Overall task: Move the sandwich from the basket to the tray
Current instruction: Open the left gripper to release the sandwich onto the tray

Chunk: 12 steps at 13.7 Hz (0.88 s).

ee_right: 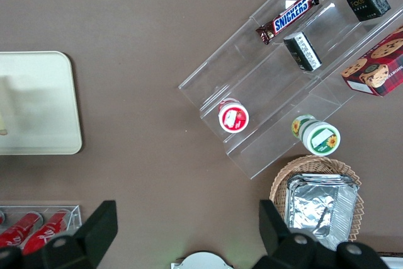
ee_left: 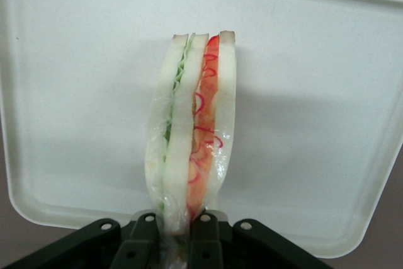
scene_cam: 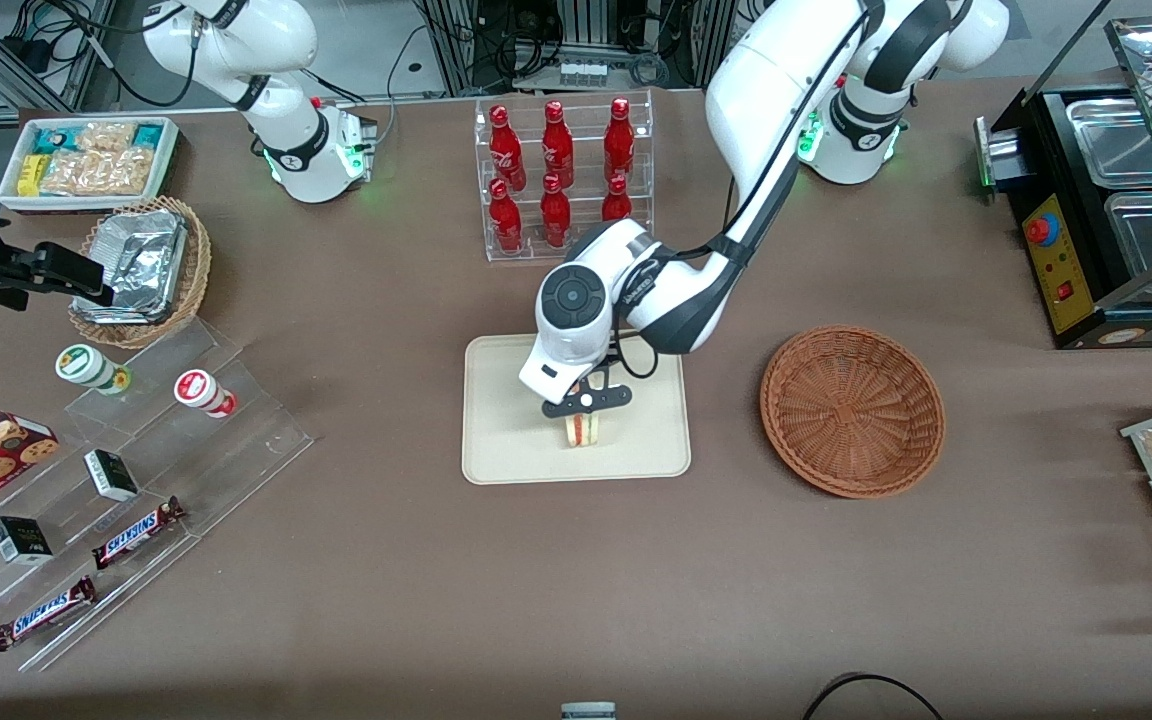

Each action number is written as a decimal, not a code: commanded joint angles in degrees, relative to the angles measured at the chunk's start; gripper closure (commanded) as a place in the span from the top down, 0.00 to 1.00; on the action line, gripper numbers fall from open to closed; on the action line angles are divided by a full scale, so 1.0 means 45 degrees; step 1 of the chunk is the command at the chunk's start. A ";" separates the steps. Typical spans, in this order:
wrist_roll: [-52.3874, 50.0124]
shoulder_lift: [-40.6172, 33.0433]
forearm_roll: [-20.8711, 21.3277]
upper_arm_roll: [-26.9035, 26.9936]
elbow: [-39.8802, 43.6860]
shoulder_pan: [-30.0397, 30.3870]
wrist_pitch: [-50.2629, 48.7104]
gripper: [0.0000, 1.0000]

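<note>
The sandwich [scene_cam: 583, 430] [ee_left: 192, 137] is a clear-wrapped wedge of pale bread with green and red filling layers. My gripper [scene_cam: 584, 412] [ee_left: 174, 231] is shut on it, pinching its wrapped end between the two black fingers [ee_left: 142, 239]. It hangs over the cream tray [scene_cam: 506, 450] [ee_left: 315, 105], near the tray's middle, close to or resting on the surface; I cannot tell which. The reddish-brown wicker basket [scene_cam: 852, 410] stands on the table beside the tray, toward the working arm's end, with nothing in it.
A clear rack of red bottles [scene_cam: 561, 175] stands farther from the front camera than the tray. Toward the parked arm's end are a tan basket of foil packs [scene_cam: 141, 265], a white bin of snacks [scene_cam: 86, 160] and acrylic steps with candy bars [scene_cam: 136, 530]. A black appliance [scene_cam: 1106, 200] stands at the working arm's end.
</note>
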 commanded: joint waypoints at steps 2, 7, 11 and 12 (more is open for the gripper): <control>-0.0449 0.0364 -0.0179 0.0106 0.0525 -0.0317 -0.0317 0.00; -0.0528 0.0813 -0.0159 0.0106 0.0817 -0.0298 -0.0278 0.00; -0.0489 0.0659 -0.0217 0.0106 0.0837 -0.0220 -0.0336 1.00; -0.0489 0.0484 -0.0217 0.0125 0.0876 -0.0220 -0.0375 1.00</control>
